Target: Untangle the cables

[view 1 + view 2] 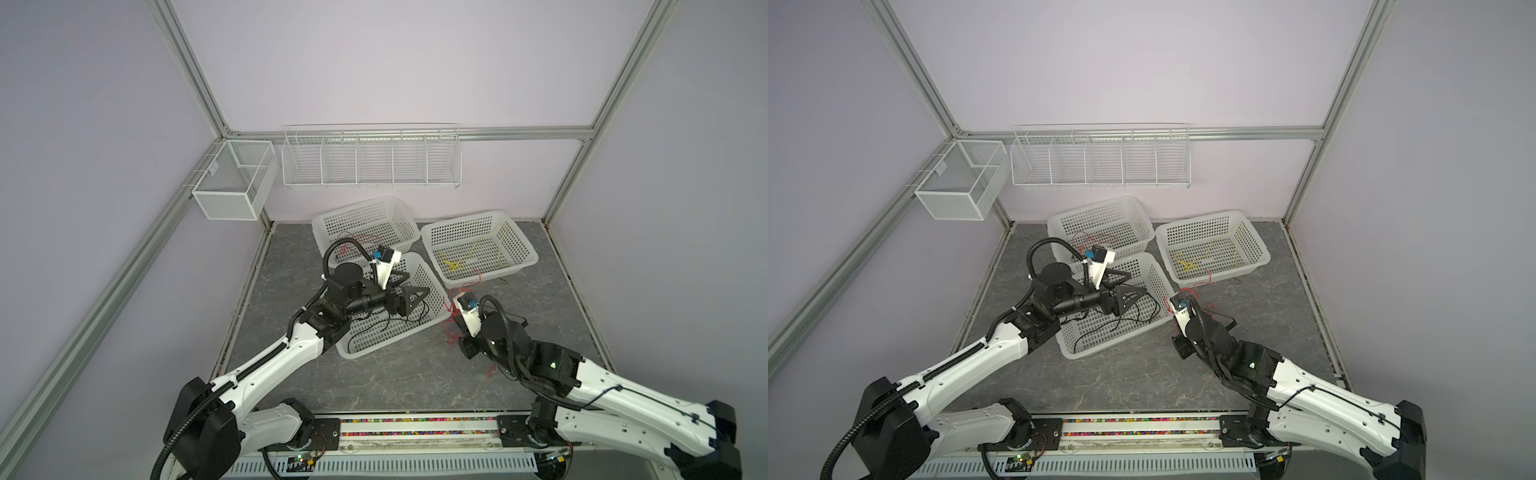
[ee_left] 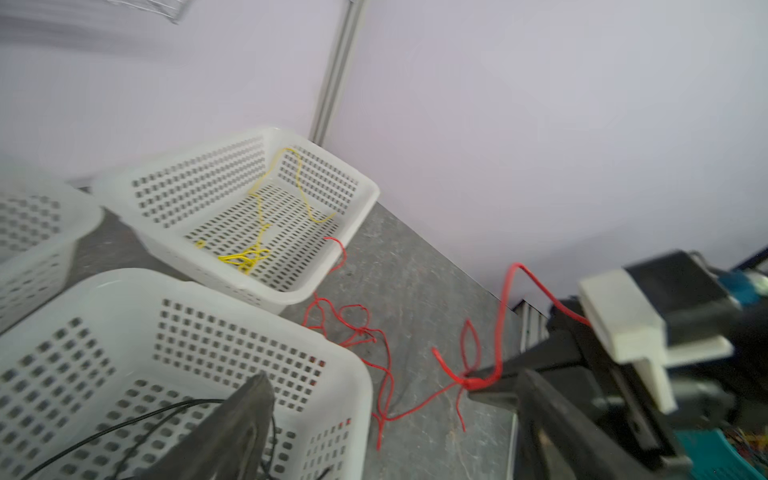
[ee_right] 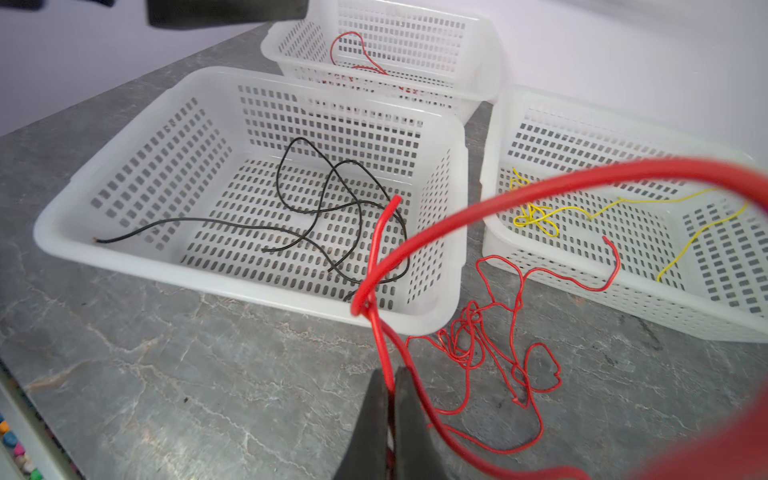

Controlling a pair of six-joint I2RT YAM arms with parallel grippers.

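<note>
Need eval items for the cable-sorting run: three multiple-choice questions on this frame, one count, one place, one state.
1. How many white baskets stand on the table?
A) two
B) three
C) five

2. Where do the black cables lie?
A) in the near basket
B) loose on the table
C) in the wall rack

3. What state is the right gripper in?
A) open, holding nothing
B) shut on a red cable
C) shut on a yellow cable

Answers:
1 B, both top views show three.
2 A, the right wrist view shows them on that basket's floor.
3 B, its jaws pinch a red strand in the right wrist view.
</note>
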